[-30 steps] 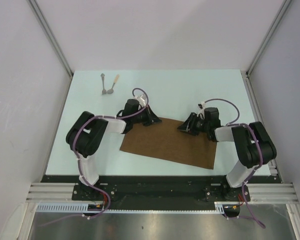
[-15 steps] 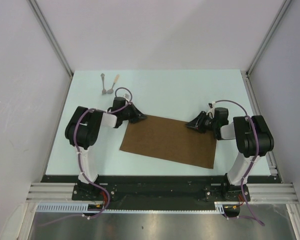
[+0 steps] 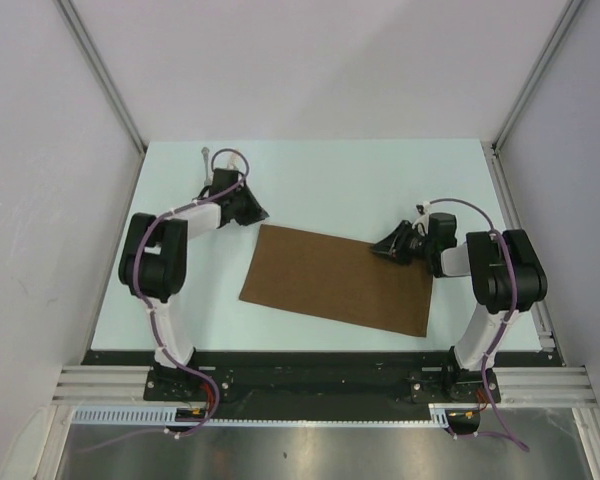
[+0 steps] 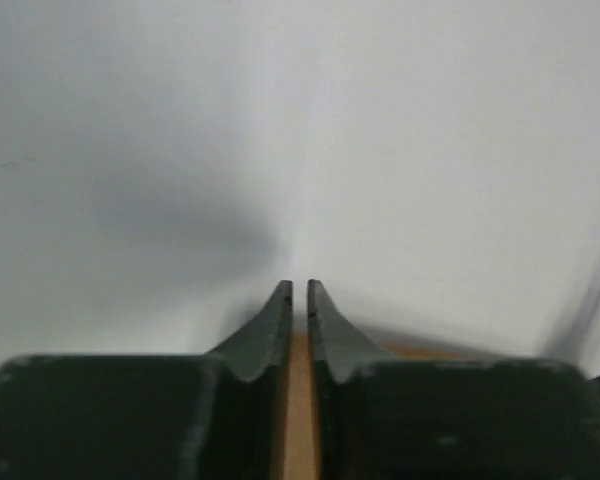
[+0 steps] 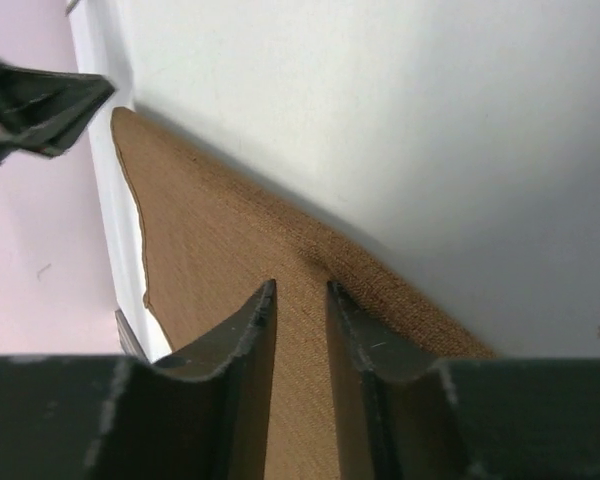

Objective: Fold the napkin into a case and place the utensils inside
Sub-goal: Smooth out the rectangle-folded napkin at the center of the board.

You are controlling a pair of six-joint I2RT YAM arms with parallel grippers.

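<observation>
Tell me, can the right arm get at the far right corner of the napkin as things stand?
Probably yes. The right pincer hangs over the far edge of the napkin, left of that corner, jaws a little apart. Nothing lies in its way; the left pincer is off past the far left corner.

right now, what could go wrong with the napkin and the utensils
1. The left gripper hangs close to the utensils, which are mostly hidden under its arm; a swing could knock them.
2. The right gripper stands open over the far edge of the flat napkin; a shallow pinch might slip or drag the cloth askew.
</observation>
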